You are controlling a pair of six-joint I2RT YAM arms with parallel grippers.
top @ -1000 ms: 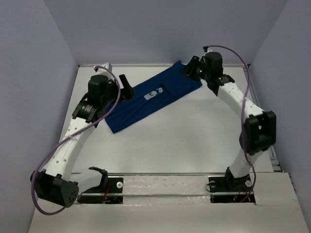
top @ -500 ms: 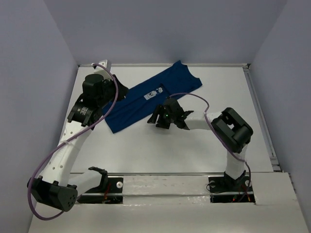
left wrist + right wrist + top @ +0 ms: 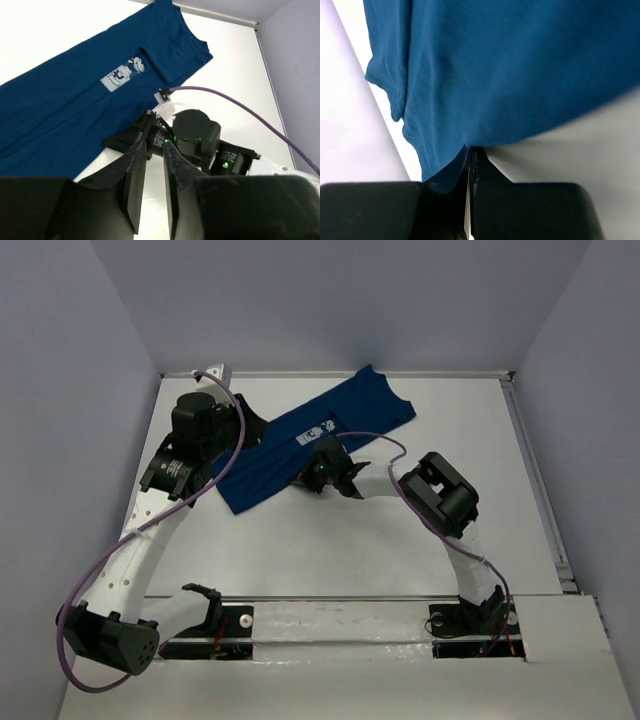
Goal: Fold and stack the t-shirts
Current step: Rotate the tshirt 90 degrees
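Seemingly, low right end effector pinches t-shirt.

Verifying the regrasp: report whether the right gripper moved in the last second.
Yes. The right gripper moved left and nearer, from the t-shirt's far collar end to its near edge by the white print.

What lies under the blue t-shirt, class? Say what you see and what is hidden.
The white table shows all round the t-shirt, which lies on it. Anything beneath the cloth is covered. The right gripper pinches its near edge.
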